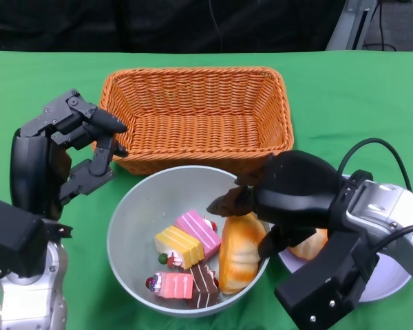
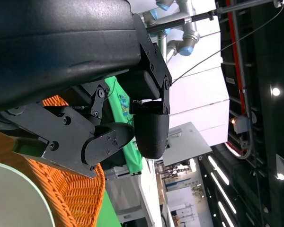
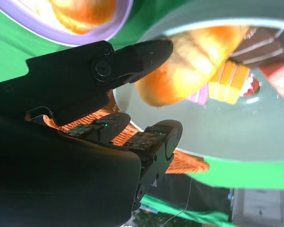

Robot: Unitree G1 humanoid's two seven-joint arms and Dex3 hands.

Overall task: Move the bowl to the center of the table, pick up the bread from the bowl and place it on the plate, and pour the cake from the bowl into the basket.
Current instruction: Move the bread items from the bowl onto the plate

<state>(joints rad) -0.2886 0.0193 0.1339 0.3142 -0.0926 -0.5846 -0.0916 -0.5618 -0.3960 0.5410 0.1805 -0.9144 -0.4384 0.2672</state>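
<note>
My right hand [image 1: 289, 196] hangs over the bowl [image 1: 134, 213], fingers apart around the bread [image 1: 239, 253], nothing gripped yet. The bread leans on the bowl's right wall, with cake [image 1: 184, 256] pieces just beside it. I should close on the loaf only and lift straight up. The plate [image 1: 385, 282], already bearing one bread, is to the right. My left hand [image 1: 72, 148] is closed and empty by the basket [image 1: 196, 113].

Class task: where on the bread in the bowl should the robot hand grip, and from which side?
Grip the bread across its narrow middle, from above on its free side by the right robot hand; it lies lengthwise against the bowl wall, cakes crowding its other side.
</note>
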